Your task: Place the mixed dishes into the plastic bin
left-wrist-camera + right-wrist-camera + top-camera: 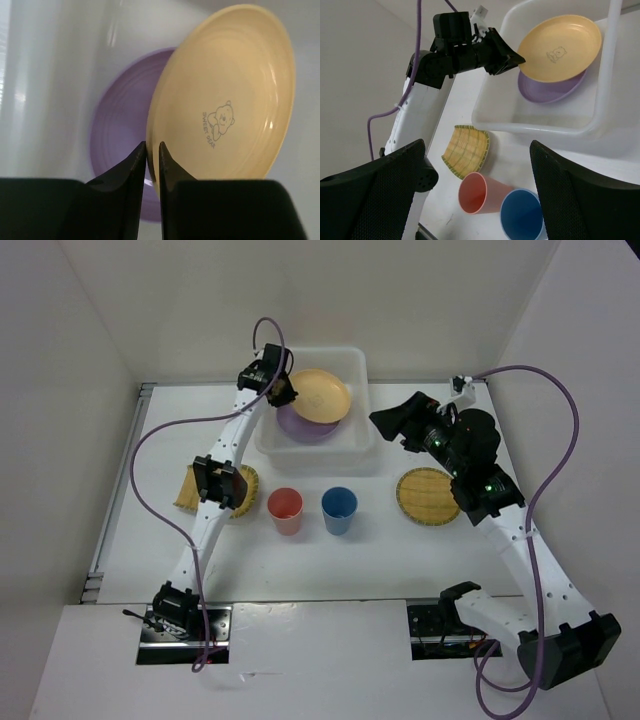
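Observation:
My left gripper (284, 390) is shut on the rim of the orange-yellow plate (320, 395) and holds it tilted over the lilac plate (300, 428), which lies inside the plastic bin (362, 445). In the left wrist view the fingers (136, 159) pinch the orange-yellow plate's edge (225, 100) above the lilac plate (120, 130). The red cup (285, 508) and blue cup (339, 508) stand in front of the bin. The round woven tray (428, 495) lies at the right. The squarish tray (190, 490) is partly under the left arm. My right gripper (395, 420) is open and empty beside the bin.
The right wrist view shows the bin's rim (520, 127), squarish tray (467, 150), red cup (480, 192) and blue cup (522, 215) between its fingers (375, 195). White walls enclose the table.

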`<state>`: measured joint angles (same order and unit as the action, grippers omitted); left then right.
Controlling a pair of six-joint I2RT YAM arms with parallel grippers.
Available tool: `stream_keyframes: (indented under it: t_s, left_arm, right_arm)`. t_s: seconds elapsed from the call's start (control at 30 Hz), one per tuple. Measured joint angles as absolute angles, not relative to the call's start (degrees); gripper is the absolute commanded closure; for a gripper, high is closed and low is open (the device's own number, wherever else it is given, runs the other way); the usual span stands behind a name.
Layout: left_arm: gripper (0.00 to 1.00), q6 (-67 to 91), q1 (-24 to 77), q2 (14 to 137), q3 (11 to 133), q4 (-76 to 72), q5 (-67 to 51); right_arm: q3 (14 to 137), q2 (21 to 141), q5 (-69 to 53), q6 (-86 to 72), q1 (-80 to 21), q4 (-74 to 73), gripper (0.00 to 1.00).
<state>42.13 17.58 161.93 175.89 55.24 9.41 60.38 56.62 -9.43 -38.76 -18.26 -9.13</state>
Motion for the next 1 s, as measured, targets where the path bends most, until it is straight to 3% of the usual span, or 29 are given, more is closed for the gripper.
stream_keyframes:
  t_s: [0.07,0.2,0.53,1.0]
  left_arm:
    - [0.73,42.17,17.37,162.12,176.53,55.64,9.08]
    - [0.53,42.15,16.88,162.15,176.94,56.10,8.62]
    - [0.47,40.25,16.27,157.86,177.01,58.24,5.39]
    - [0.34,30.15,13.54,110.37,179.65,58.13,-4.69]
  right_arm:
    - [60.38,57.01,-9.82,-38.76,-18.22,-9.17,0.10]
    - [60.20,57.41,-9.91,-38.74,-18.22,-9.17,0.10]
    - [57.10,56.16,-8.12,-38.54,-15.51,-10.76,0.09]
    - [45.15,59.24,3.90,-41.63,-6.72,-18.28,0.09]
